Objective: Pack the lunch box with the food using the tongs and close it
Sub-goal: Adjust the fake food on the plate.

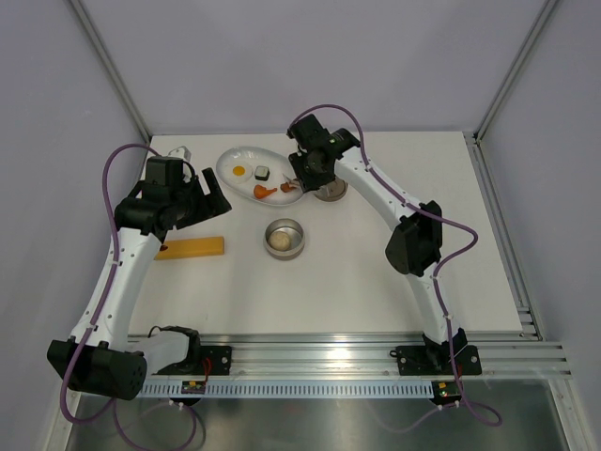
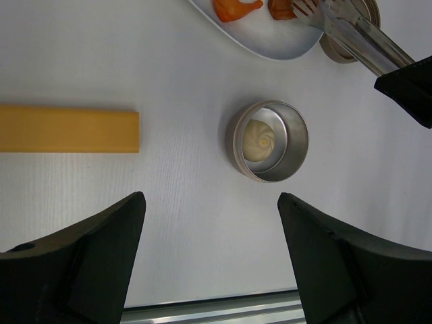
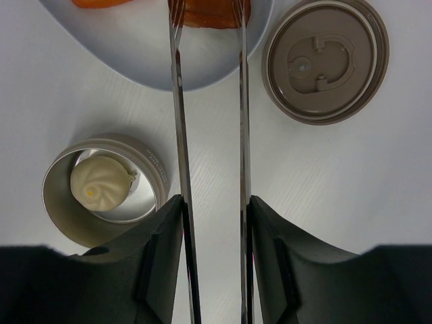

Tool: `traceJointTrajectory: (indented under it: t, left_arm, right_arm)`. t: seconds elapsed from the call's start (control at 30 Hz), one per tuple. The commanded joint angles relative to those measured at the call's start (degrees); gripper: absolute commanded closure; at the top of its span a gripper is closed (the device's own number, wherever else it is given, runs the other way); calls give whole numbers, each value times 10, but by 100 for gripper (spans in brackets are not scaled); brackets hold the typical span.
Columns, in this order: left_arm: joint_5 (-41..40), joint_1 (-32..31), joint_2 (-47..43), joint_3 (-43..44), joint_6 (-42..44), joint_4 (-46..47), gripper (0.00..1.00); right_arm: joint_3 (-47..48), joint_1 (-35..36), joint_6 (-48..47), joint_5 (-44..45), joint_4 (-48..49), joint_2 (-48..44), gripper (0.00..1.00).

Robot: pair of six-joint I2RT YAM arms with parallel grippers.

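— Right wrist view first: which step?
— Fetching a second piece, by the look of it. Right gripper clamped half-closed on the slim silver V-shaped metal tongs, tips at the top edge, astride the reddish-brown toy sausage on the white oval plate. Cannot tell whether touching.
— And the lunch box?
— Small round shiny steel tin at lower left, open, with the beige round ball already inside. Flat round grey-brown lid lying apart at upper right, ring handle showing.
— Left side?
— Left gripper spread wide, holding nothing, hovering well to the left of the tin. Yellow rectangular block at left of centre, not involved.
— Remaining food?
— From the top external view: fried egg, black-and-white sushi roll, orange chunk, all on the plate, above centre.
— Next move?
— Probably squeeze tighter to pinch the sausage, lift clear of the plate rim, swing toward lower left over the tin, then ease off. Rounded piece, thin tips: could slip, so grip mid-length.
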Motion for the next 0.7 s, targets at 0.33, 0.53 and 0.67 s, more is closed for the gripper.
traceJointTrajectory:
  t: [0.33, 0.53, 0.67]
  left_arm:
    - [3, 3, -13, 1, 7, 14, 16]
    - [4, 2, -12, 1, 7, 13, 16]
    - [5, 3, -12, 0, 7, 13, 16]
  right_arm:
    - [86, -9, -24, 2, 11, 8, 50]
    - [104, -26, -16, -8, 14, 33, 50]
    - [88, -36, -15, -23, 16, 40, 50]
